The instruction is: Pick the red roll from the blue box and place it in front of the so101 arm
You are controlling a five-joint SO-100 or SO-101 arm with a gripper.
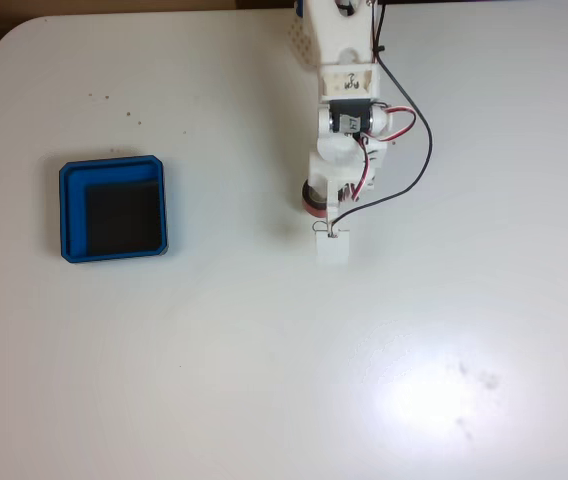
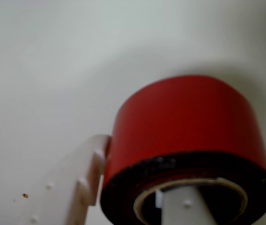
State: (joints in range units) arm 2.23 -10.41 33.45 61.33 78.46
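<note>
Red roll [image 2: 184,126] held in my gripper [image 2: 137,197], one finger outside, one through its core.
I read no labels; roll hangs well right of the blue box [image 1: 114,209], open white table [image 1: 264,380] all round.

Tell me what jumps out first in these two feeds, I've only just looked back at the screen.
The red roll dominates the wrist view, with one white finger against its outer side and another through its hollow core, so the jaws are shut on it. In the fixed view the so101 arm reaches down from the top edge with the roll at its tip, while the blue box sits to the left on the white table.
</note>
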